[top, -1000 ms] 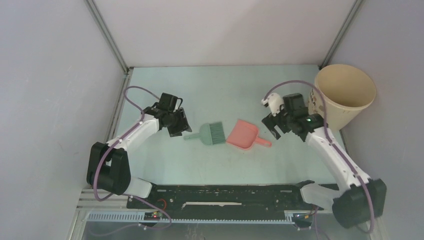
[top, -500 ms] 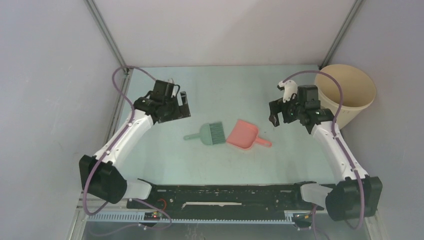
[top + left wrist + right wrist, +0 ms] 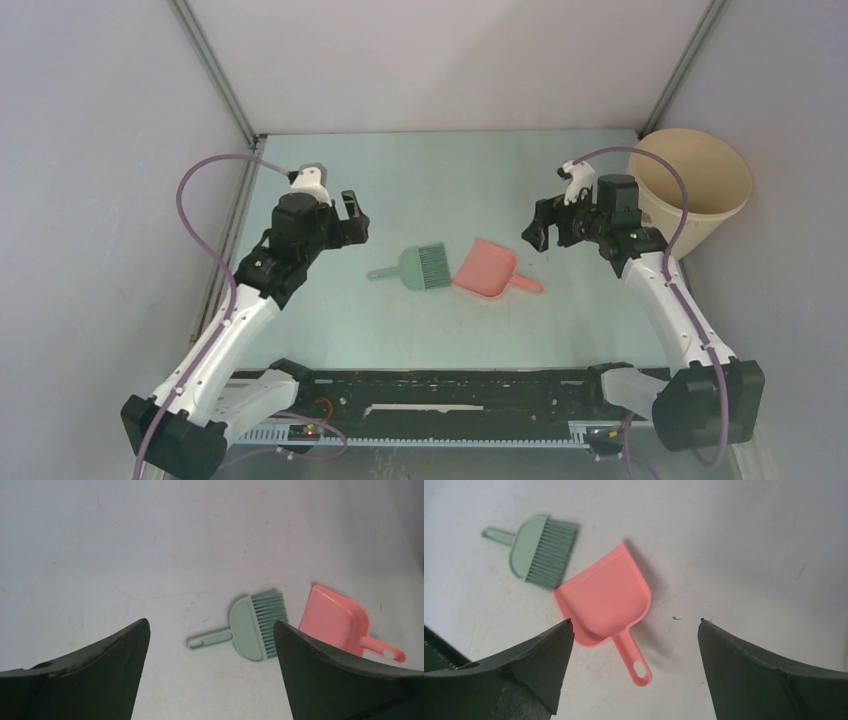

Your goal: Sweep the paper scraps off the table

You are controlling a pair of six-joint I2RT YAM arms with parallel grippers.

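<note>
Overhead, my two arms reach out from the near edge of the pale mint-green table (image 3: pixel 450 170), one on each side. My left gripper (image 3: pixel 350 213) hangs above the left part of the table, jaws spread wide with nothing between them. My right gripper (image 3: pixel 533 232) hangs above the right part, equally wide and empty. Between them, near the middle of the table, a teal-green hand brush (image 3: pixel 420 267) and a salmon-pink dustpan (image 3: pixel 486 269) lie flat side by side. The brush handle points left, the dustpan handle points right, and the bristles sit just beside the dustpan's open mouth; I cannot tell whether they touch. A tan bin (image 3: pixel 690 190) stands upright at the far right corner, beyond my right gripper. Through the left wrist camera, my dark fingers (image 3: pixel 100 670) frame the brush and dustpan on the table below. Through the right wrist camera, a tiny green fleck (image 3: pixel 675 618) lies on the table near the dustpan's handle. It is the only bit I can see that might be one of the paper scraps, and it is too small to be sure.
</note>
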